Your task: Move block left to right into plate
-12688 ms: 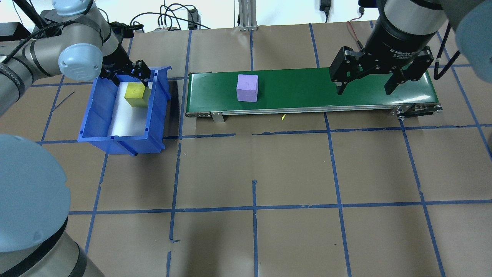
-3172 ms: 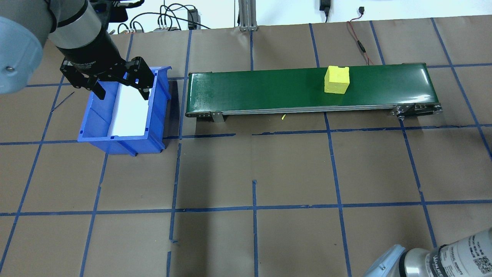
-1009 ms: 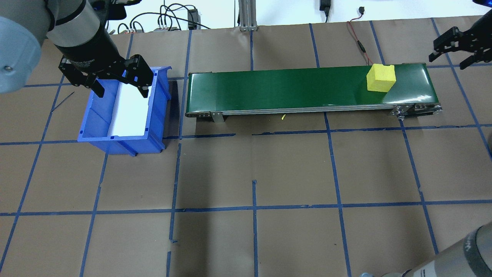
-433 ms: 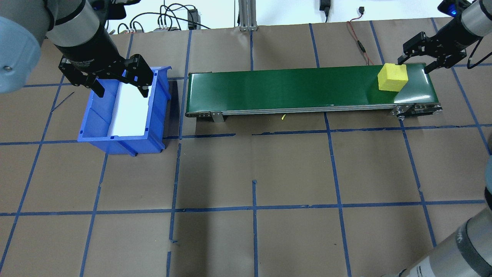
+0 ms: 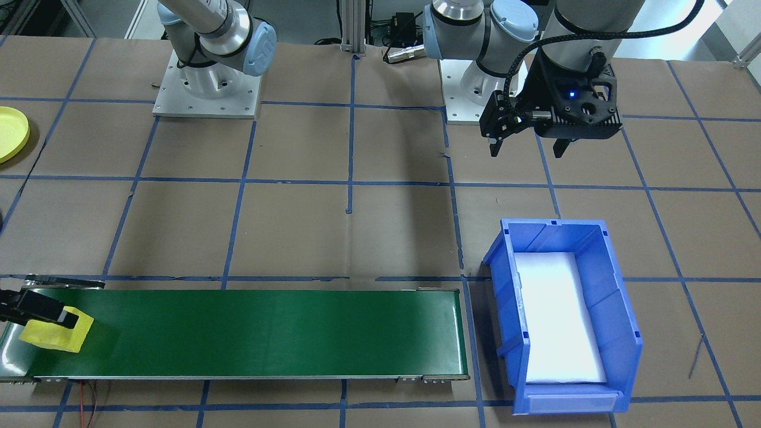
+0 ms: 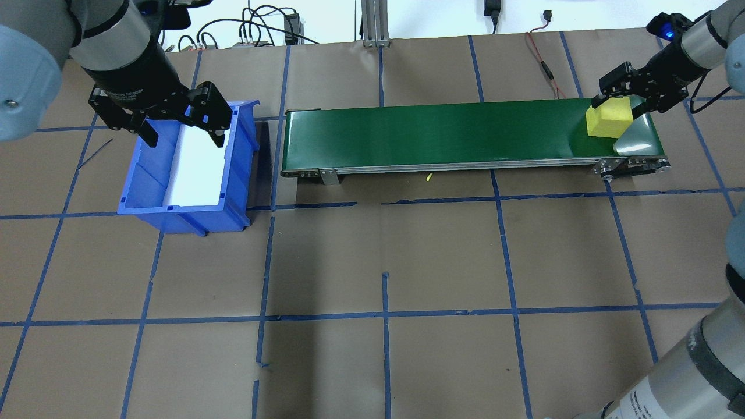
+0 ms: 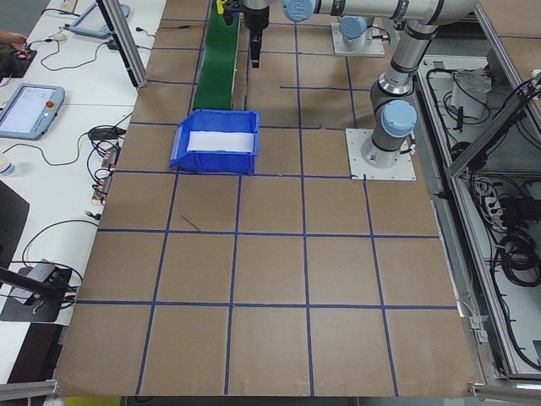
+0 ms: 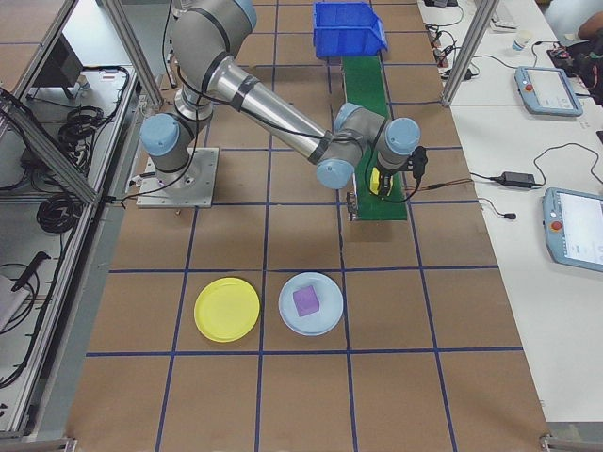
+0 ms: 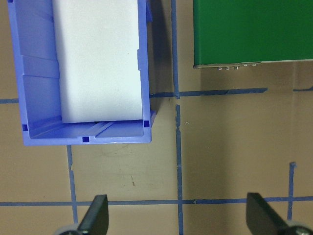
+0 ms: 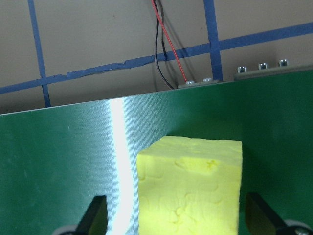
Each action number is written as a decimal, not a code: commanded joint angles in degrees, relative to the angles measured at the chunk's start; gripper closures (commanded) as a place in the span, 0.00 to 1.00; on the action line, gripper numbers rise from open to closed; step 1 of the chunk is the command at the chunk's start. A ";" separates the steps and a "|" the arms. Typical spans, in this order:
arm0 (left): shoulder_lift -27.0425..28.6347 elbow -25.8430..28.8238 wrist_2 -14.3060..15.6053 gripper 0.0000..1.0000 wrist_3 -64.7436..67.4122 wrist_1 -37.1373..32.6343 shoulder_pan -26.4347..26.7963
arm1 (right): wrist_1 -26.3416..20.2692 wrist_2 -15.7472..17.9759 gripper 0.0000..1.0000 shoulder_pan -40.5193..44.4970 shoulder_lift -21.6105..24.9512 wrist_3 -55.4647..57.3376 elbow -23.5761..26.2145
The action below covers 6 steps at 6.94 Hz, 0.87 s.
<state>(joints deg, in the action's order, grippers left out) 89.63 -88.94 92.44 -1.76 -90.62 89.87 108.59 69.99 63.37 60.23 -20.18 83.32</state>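
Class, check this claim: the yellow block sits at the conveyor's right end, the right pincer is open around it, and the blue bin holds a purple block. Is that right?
Not quite. The blue bin holds no block, only its white liner, as the exterior front-facing view shows. The yellow block does sit at the conveyor's right end, with the right pincer open around it.

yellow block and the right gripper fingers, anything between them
Nothing: in the right wrist view the yellow block sits on the green belt between the open right gripper fingers, bare belt each side.

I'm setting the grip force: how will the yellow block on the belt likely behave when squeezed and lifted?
The yellow block shows a dimpled, matte, foam-like surface, so it is probably light and may compress slightly. Its flat, cube-like faces should not roll. The open right gripper straddles it, so a moderate squeeze likely suffices.
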 commanded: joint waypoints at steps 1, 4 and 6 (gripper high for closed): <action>-0.07 0.00 0.02 0.00 0.00 0.00 -0.05 | 1.62 0.06 0.06 0.00 -0.73 -0.56 0.17; -0.07 0.00 0.28 0.00 0.00 -0.08 -0.05 | 1.54 4.07 0.54 -0.09 -0.12 0.40 0.17; -0.07 0.00 0.28 0.00 0.00 0.00 -0.05 | 0.67 4.63 0.62 -0.09 2.50 2.84 0.17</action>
<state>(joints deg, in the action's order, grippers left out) 89.56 -88.95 92.71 -1.76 -90.67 89.82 109.89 74.07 63.29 60.81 -19.25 83.50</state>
